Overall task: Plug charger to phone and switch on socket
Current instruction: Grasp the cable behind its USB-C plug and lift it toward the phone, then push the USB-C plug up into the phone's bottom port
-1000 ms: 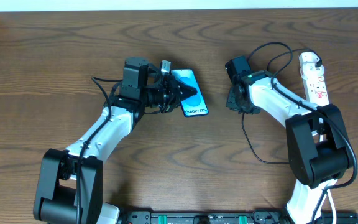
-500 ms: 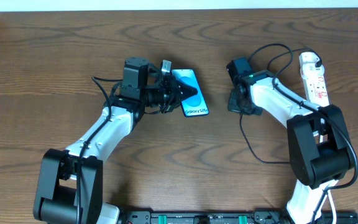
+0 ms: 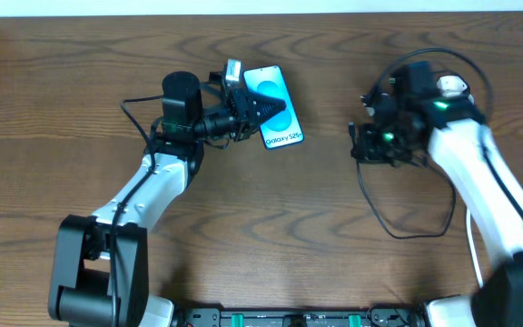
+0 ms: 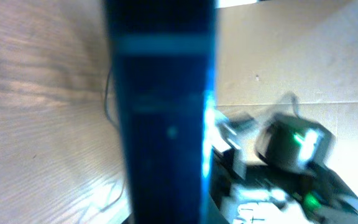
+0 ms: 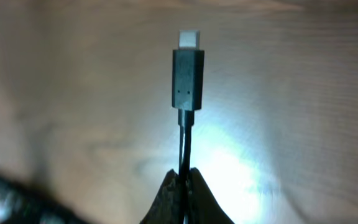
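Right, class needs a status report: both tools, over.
Left tool shut on phone. Right tool shut on charger, plug tip bare. Not yet plugged; nothing between them.

Robotics lab: two arms (image 3: 143,195), wooden table (image 3: 271,236).

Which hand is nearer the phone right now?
Left. The left hand grips the phone across its middle; the right hand is apart, off to its right, pinching the charger.

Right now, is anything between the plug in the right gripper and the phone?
Nothing visible. Only open table lies between the charger, pinched behind its plug by the right gripper, and the phone held in the left gripper.
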